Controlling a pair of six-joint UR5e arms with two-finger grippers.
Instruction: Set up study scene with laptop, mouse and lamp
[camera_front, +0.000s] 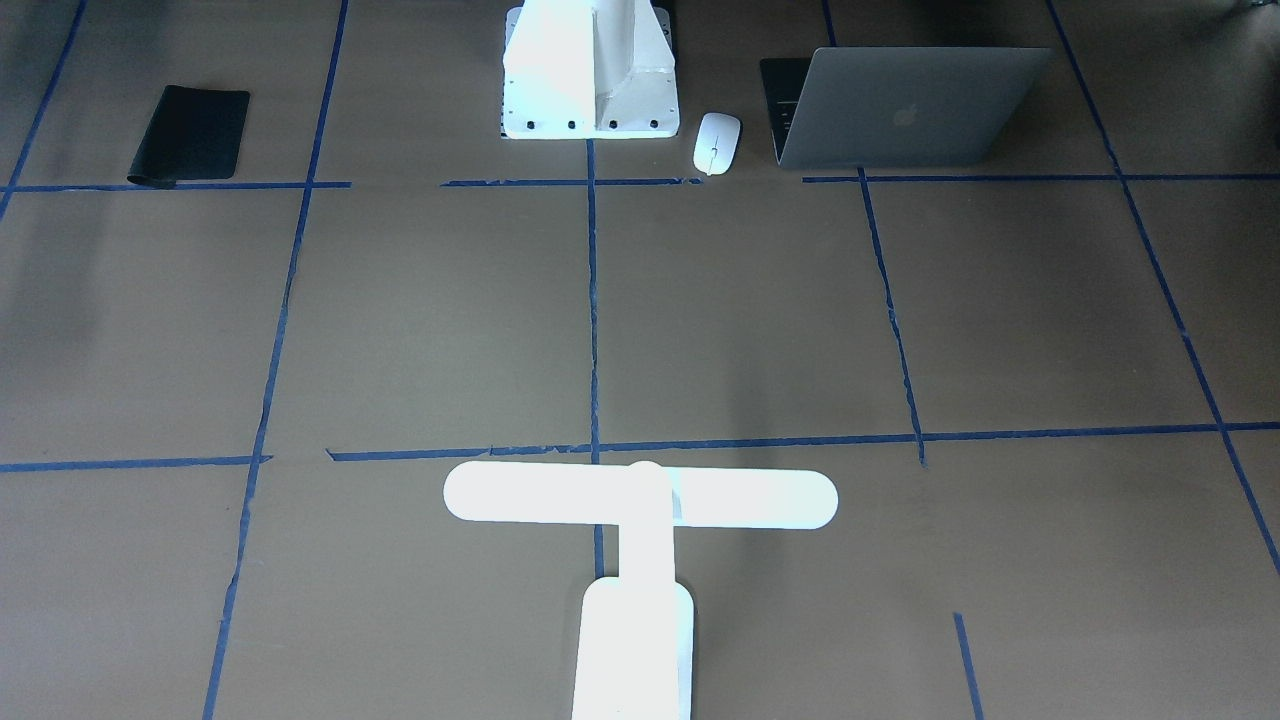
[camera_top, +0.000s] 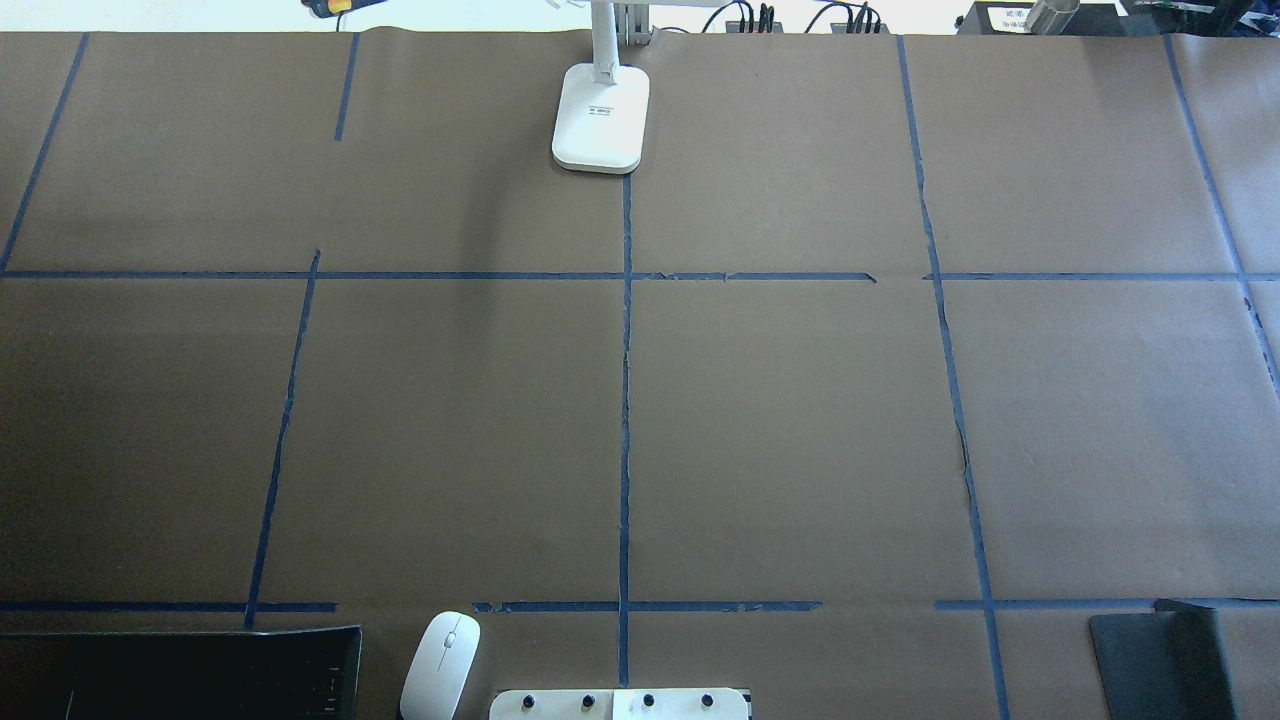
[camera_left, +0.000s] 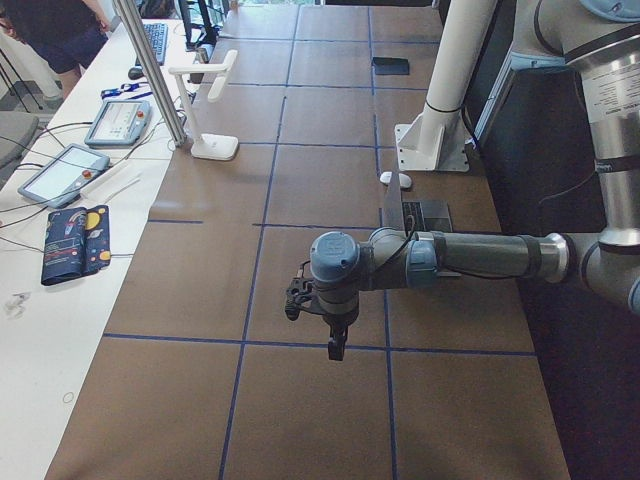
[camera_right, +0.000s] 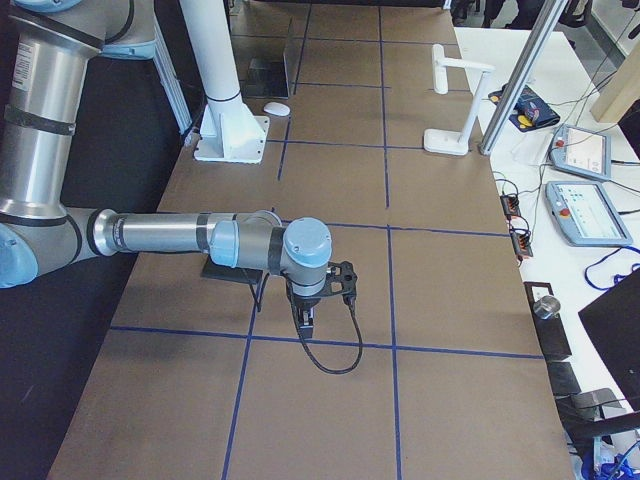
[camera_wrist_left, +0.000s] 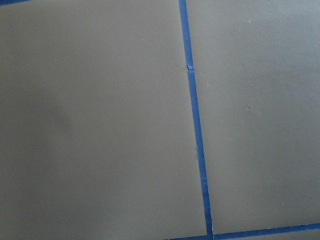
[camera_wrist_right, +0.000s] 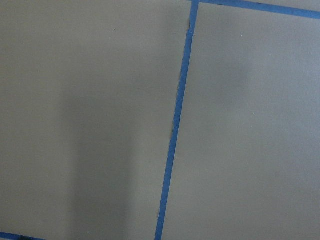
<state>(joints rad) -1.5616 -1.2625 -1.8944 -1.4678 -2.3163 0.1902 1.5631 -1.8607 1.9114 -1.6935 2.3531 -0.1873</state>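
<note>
The laptop (camera_front: 900, 110) stands half open by the robot's base on its left side, its grey lid with the apple logo facing the front camera; it also shows in the overhead view (camera_top: 180, 670). The white mouse (camera_front: 717, 143) (camera_top: 440, 665) lies between the laptop and the pedestal. The white T-shaped lamp (camera_front: 640, 500) stands at the table's far edge on the centre line, base in the overhead view (camera_top: 600, 115). My left gripper (camera_left: 337, 348) hangs over bare table, away from everything. My right gripper (camera_right: 305, 322) does the same. I cannot tell whether either is open or shut.
A black mat (camera_front: 190, 133) (camera_top: 1160, 660) lies on the robot's right side near the base. The white bolted pedestal (camera_front: 590, 70) stands at the centre. Blue tape lines grid the brown table (camera_top: 800, 420). Teach pendants (camera_right: 585, 215) and an aluminium post (camera_left: 150, 70) lie beyond the far edge.
</note>
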